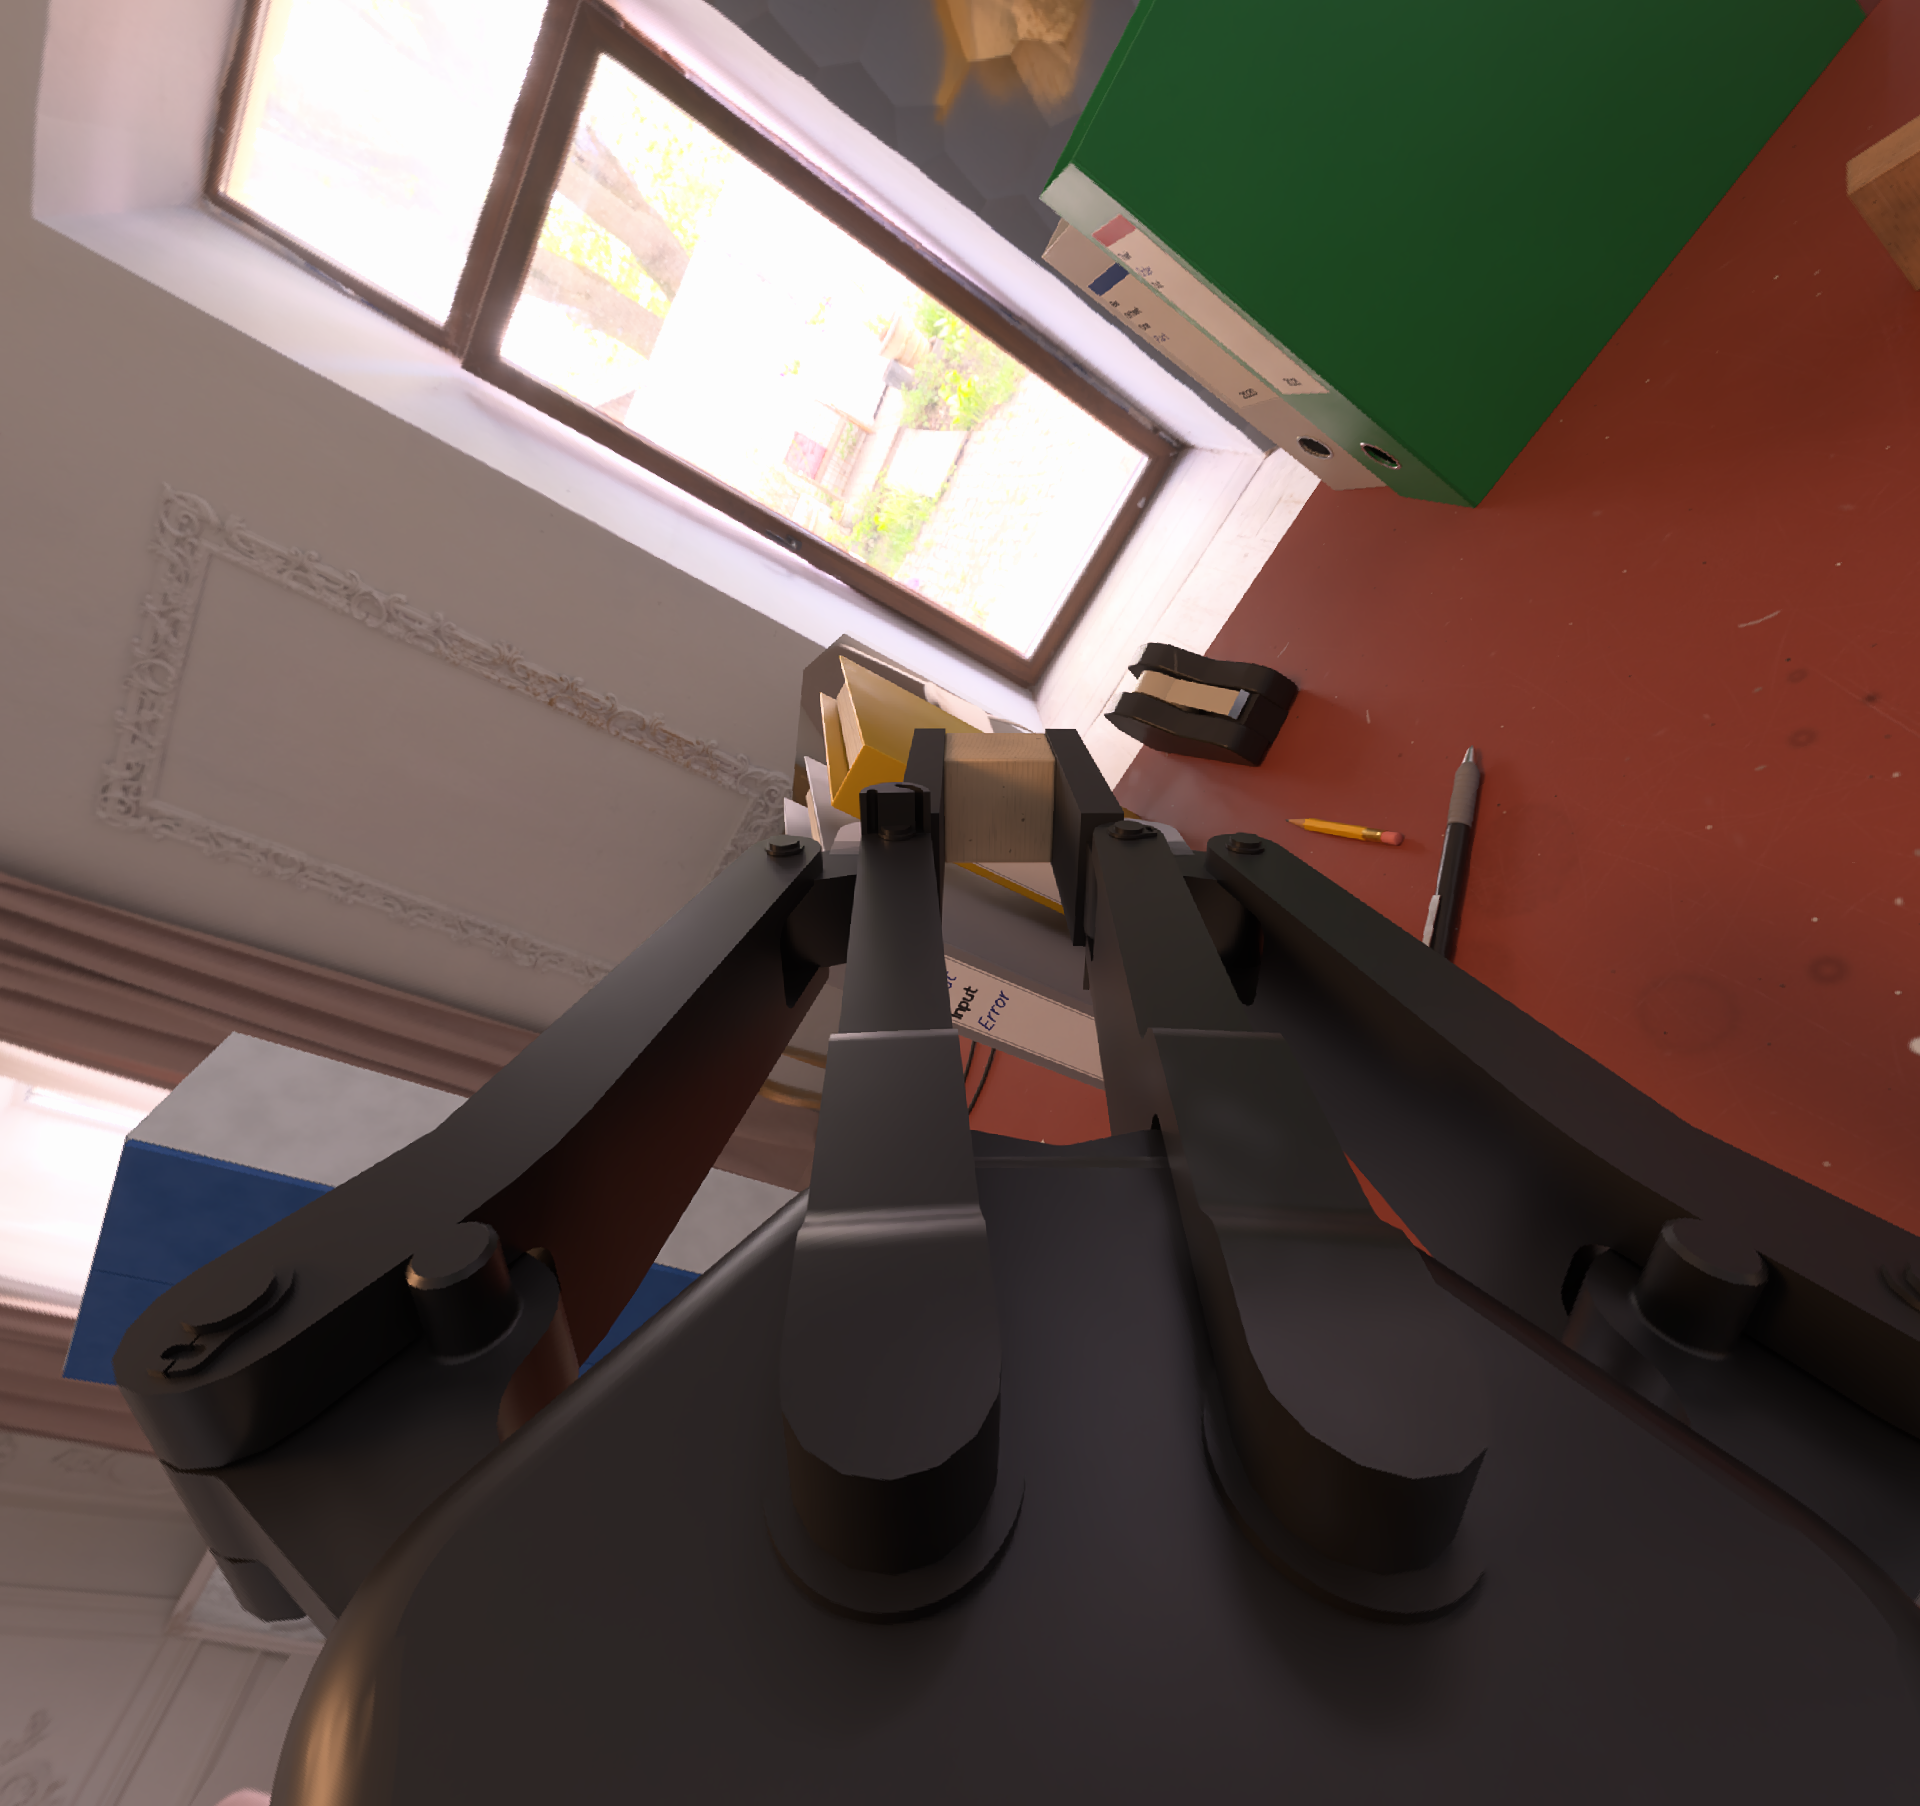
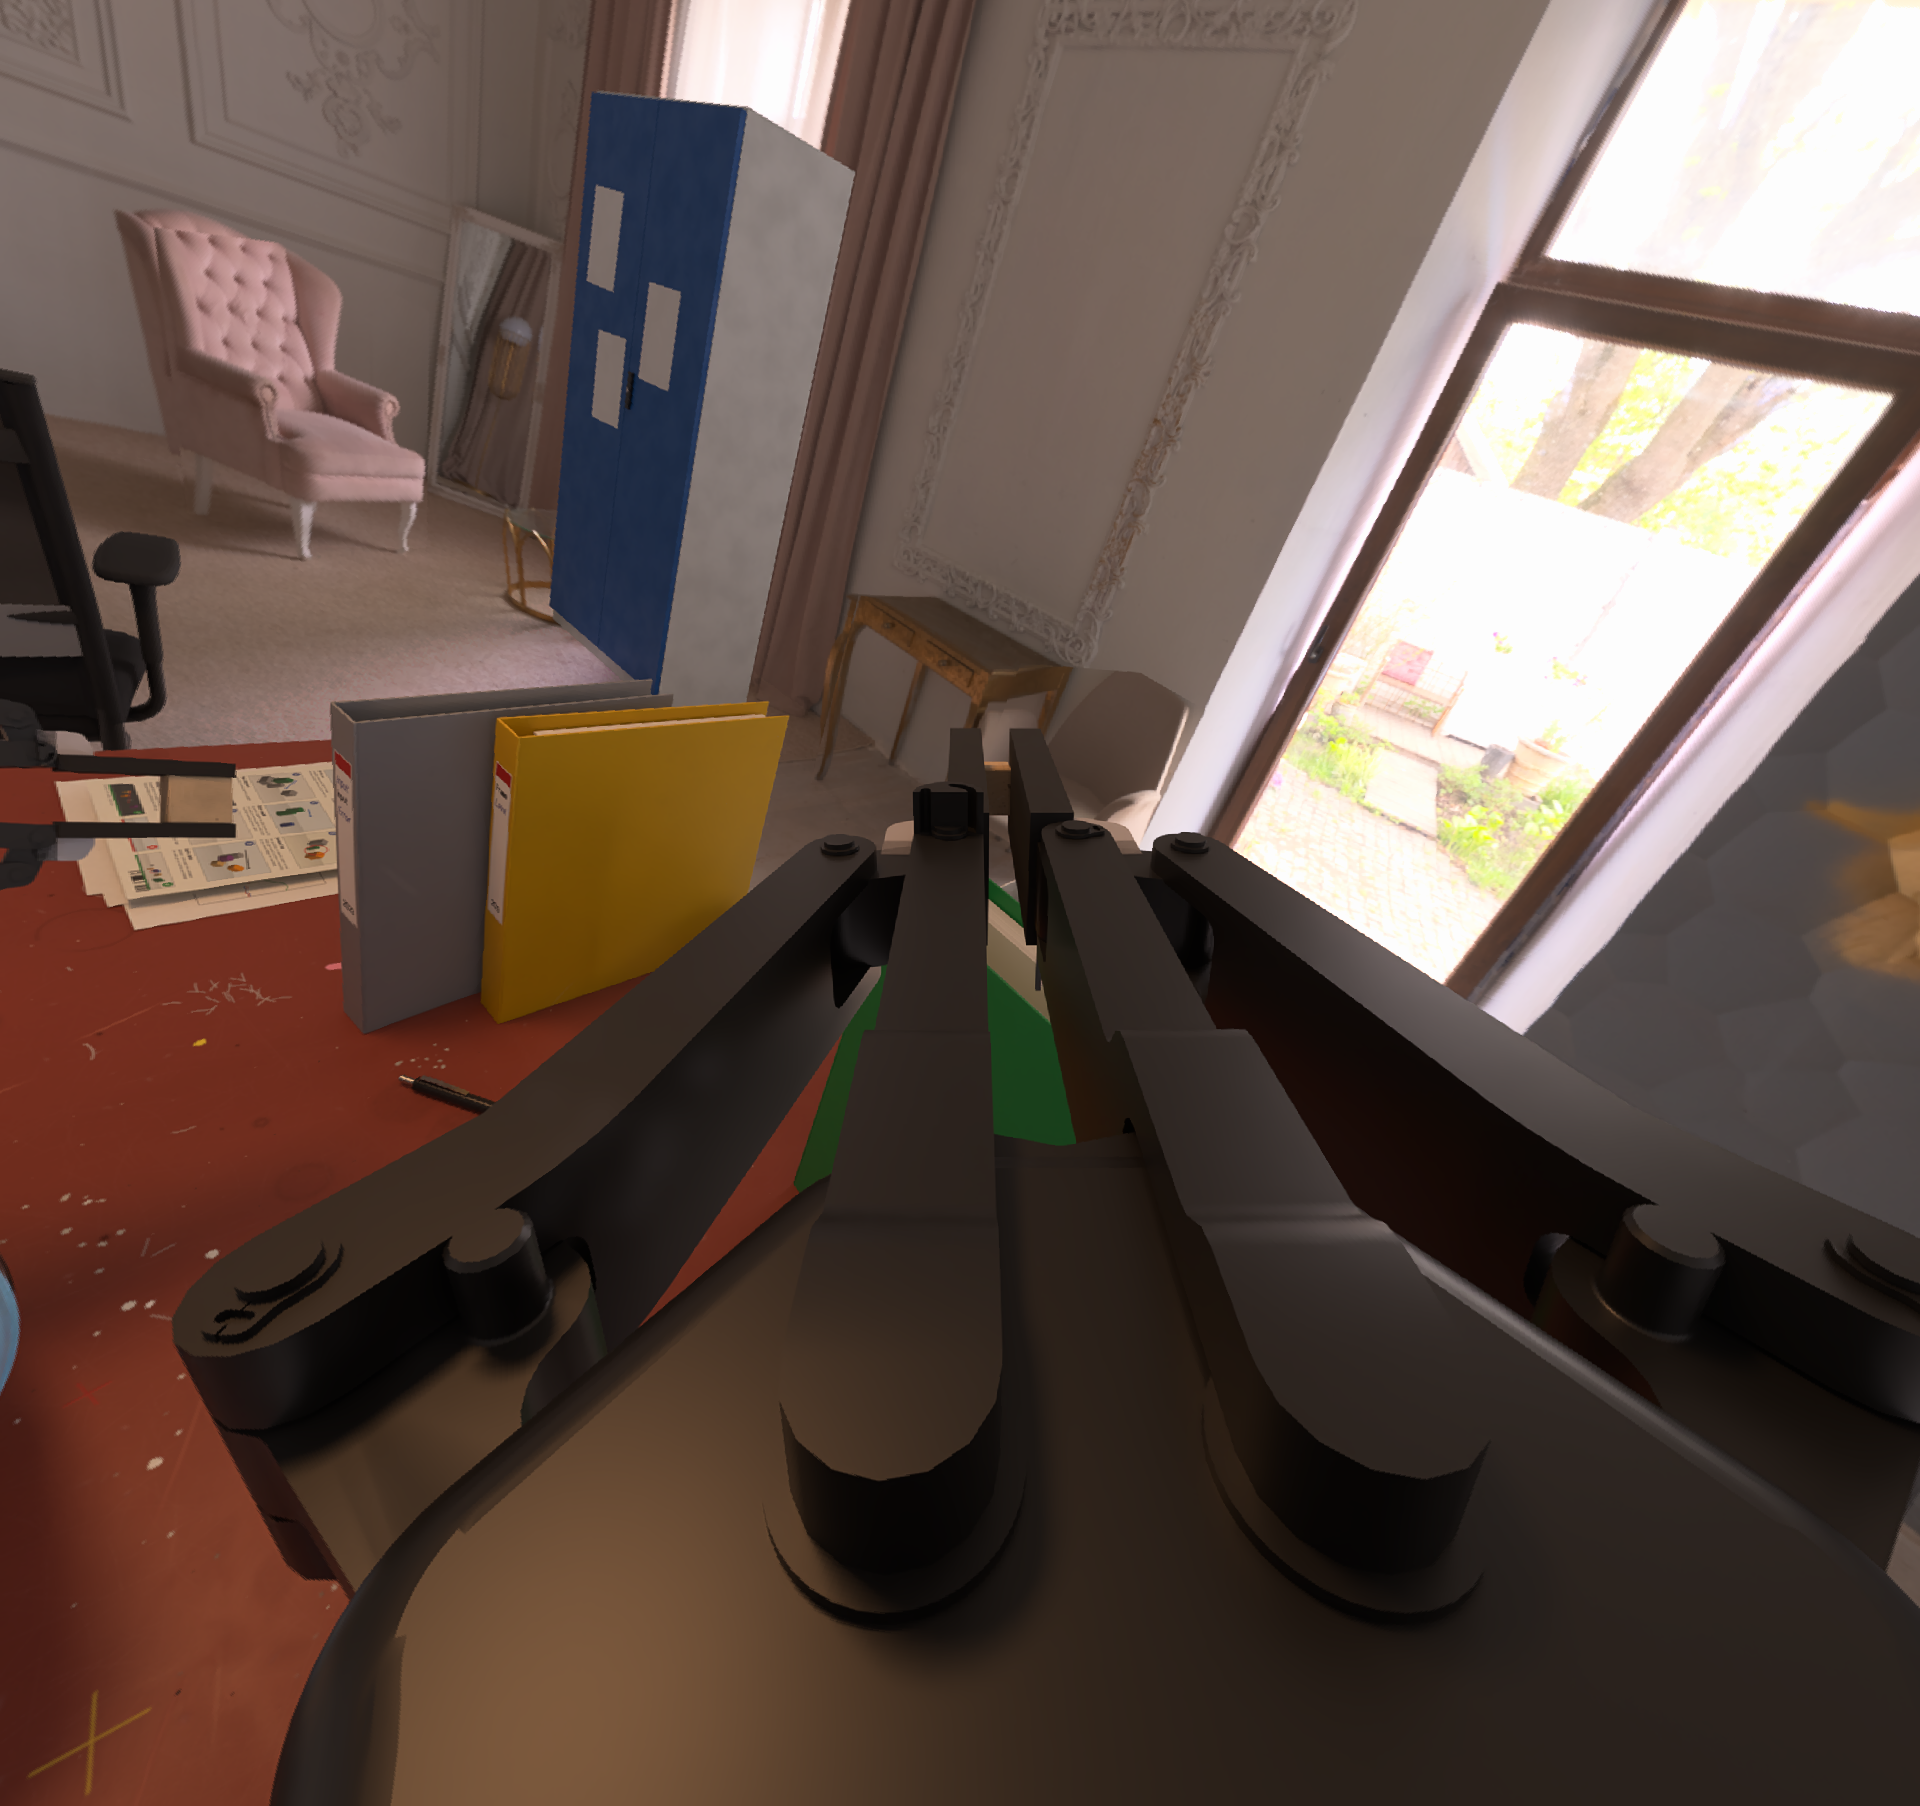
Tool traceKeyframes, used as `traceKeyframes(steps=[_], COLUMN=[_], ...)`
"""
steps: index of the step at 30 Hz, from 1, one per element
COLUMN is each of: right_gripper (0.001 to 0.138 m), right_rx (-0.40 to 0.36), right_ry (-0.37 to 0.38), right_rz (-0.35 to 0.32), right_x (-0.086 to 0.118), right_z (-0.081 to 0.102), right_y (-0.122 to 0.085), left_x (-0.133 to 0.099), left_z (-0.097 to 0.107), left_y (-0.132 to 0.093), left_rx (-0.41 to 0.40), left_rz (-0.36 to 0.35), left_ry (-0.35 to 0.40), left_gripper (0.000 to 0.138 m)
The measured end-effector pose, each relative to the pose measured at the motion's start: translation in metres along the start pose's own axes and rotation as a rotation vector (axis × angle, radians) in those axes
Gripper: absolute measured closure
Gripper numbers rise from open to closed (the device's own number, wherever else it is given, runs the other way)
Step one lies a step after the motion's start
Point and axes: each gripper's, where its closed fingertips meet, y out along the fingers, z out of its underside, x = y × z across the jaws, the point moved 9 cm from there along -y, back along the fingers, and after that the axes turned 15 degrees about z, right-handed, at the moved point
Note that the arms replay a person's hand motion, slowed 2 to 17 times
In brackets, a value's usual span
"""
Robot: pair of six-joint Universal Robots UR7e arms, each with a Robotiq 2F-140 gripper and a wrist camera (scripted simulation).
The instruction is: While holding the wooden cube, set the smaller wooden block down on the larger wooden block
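My left gripper [image 1: 1000, 785] is shut on the pale wooden cube [image 1: 1000, 800] and holds it above the red table [image 1: 1610, 717]. In the right wrist view the same gripper [image 2: 114, 800] shows at the far left with the cube [image 2: 200, 800] between its fingers. A wooden block [image 1: 1893, 187] lies on the table at the right edge of the left wrist view, cut off by the frame; I cannot tell which block it is. My right gripper [image 2: 995, 769] has its fingers drawn almost together, with nothing visible between them, above a green binder [image 2: 935, 1081].
A green binder [image 1: 1455, 177] stands upright on the table. A tape dispenser [image 1: 1205, 702], a pencil [image 1: 1345, 829] and a pen [image 1: 1452, 852] lie near the table edge. A grey binder [image 2: 410, 852] and a yellow binder [image 2: 623, 852] stand upright, with papers [image 2: 260, 821] beside them.
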Motion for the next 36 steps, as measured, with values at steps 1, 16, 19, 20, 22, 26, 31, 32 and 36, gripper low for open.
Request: traceKeyframes(steps=[1,16,19,20,22,26,31,32,36], right_gripper=[0.132,0.132,0.132,0.132,0.132,0.132,0.132,0.132,0.132], right_rx=[-0.001,-0.012,-0.012,-0.012,-0.012,-0.009,0.002,0.005,0.021], right_ry=[-0.001,0.005,0.007,0.008,0.009,0.012,0.013,0.012,0.009], right_rz=[0.000,-0.004,-0.007,-0.008,-0.009,-0.012,-0.016,-0.017,-0.019], right_x=[0.0001,-0.0005,-0.0008,-0.0008,-0.0011,-0.0013,-0.0010,-0.0009,-0.0003], right_z=[-0.0002,-0.0003,0.0002,0.0004,0.0008,0.0020,0.0048,0.0056,0.0088], right_y=[-0.0003,-0.0045,-0.0051,-0.0053,-0.0055,-0.0056,-0.0045,-0.0041,-0.0020], left_x=[0.0000,0.0009,0.0011,0.0011,0.0012,0.0012,0.0013,0.0013,0.0013], left_z=[0.0000,0.0009,0.0009,0.0009,0.0009,0.0010,0.0009,0.0009,0.0008], left_y=[0.0000,-0.0006,-0.0009,-0.0010,-0.0011,-0.0014,-0.0016,-0.0016,-0.0016], left_rx=[0.000,0.001,0.000,-0.001,-0.001,-0.002,-0.003,-0.003,-0.003], left_rz=[0.000,-0.002,-0.002,-0.002,-0.003,-0.003,-0.003,-0.004,-0.004], left_ry=[0.000,-0.004,-0.004,-0.004,-0.005,-0.005,-0.005,-0.005,-0.005], left_gripper=[0.113,0.113,0.113,0.113,0.113,0.113,0.113,0.113,0.113])
